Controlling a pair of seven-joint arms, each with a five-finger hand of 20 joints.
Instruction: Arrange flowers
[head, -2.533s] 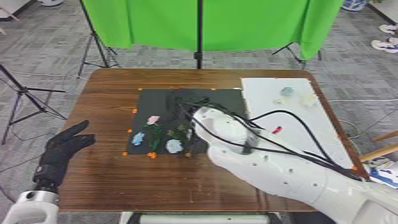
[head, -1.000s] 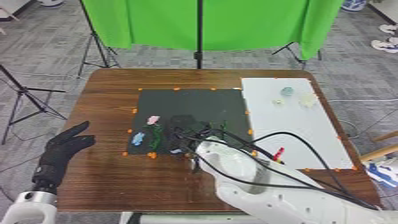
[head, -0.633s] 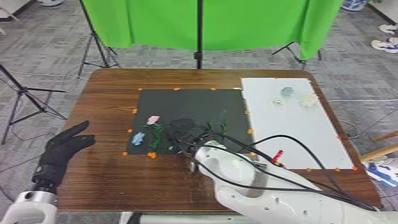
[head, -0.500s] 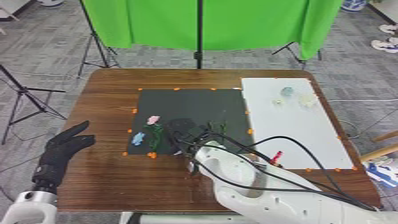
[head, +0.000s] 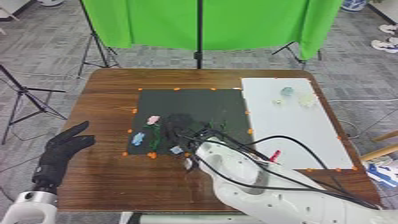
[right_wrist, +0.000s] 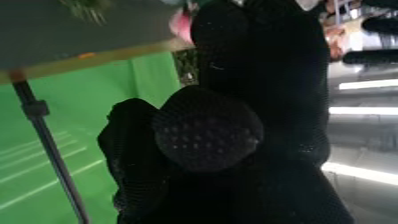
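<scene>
In the head view my right hand (head: 182, 124) is over the lower middle of the black mat (head: 191, 100). A pink flower (head: 153, 119) and a light blue flower (head: 138, 138) lie left of it, with a green stem (head: 155, 135) close by. A pale blue flower (head: 176, 149) sits just below the hand, and greenery (head: 222, 126) is to its right. My left hand (head: 64, 150) is open at the table's left edge. In the right wrist view, a pink bloom (right_wrist: 180, 25) and a green piece (right_wrist: 186, 65) are beside my right hand (right_wrist: 266, 75); the glove partly hides them.
A white board (head: 298, 130) lies on the right of the table (head: 115, 175), bearing a teal flower (head: 287, 91), a cream flower (head: 308, 100) and a red object (head: 275, 155). My right arm (head: 253, 172) and its black cables cross the lower right.
My right hand has come down the mat toward the robot since the earliest frame, then shifted slightly away again. The pale blue flower, mostly covered a moment ago, is visible again. The left hand has stayed still.
</scene>
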